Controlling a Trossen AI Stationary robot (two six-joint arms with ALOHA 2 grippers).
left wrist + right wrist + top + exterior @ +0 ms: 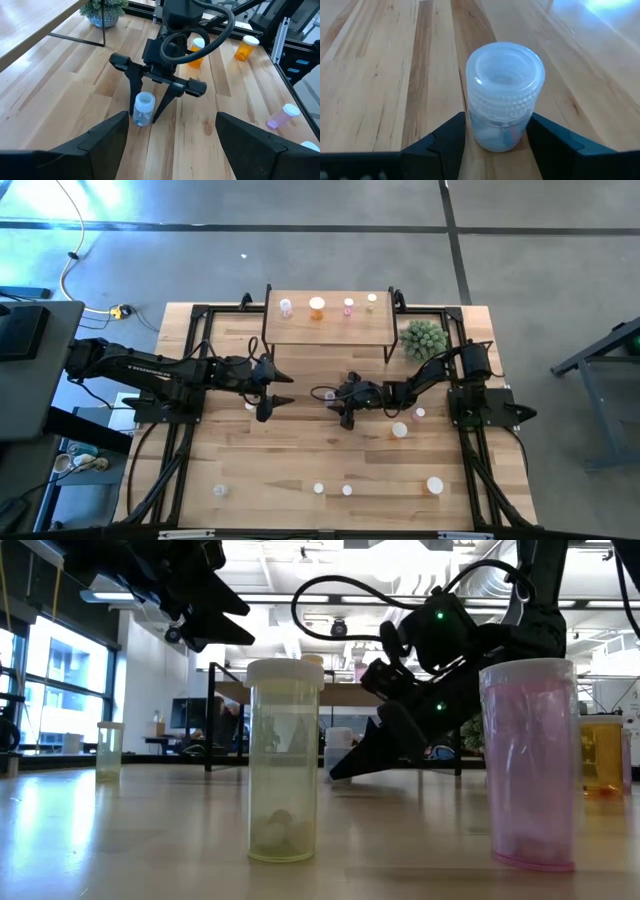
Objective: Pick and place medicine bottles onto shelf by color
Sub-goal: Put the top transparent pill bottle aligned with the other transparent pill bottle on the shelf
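Note:
The shelf (pixel 330 330) stands at the table's far side with a clear (pixel 286 306), an orange (pixel 317 307), a pink (pixel 348 306) and a yellow-green bottle (pixel 371 302) upright on it. My right gripper (pixel 333 395) is at mid-table, closing on a clear bottle (pixel 504 95) with a white ribbed cap; the bottle also shows in the left wrist view (pixel 144 107). My left gripper (pixel 284 388) is open and empty just to the left of it, pointing at it. A yellow-green (pixel 283 760) and a pink bottle (pixel 528 765) stand near the front edge. My right gripper has the clear bottle's lower body (pixel 481 136) between its two fingers (pixel 445 142), one on each side, below the cap. The fingers slant down from the table's right side. The bottle stands upright with its base on the table.
A green spiky plant (pixel 424 338) stands right of the shelf. Two orange bottles (pixel 196 50) (pixel 245 47) and a pink one sit behind the right gripper. More bottles stand along the near edge (pixel 319 488) (pixel 435 485) (pixel 219 491).

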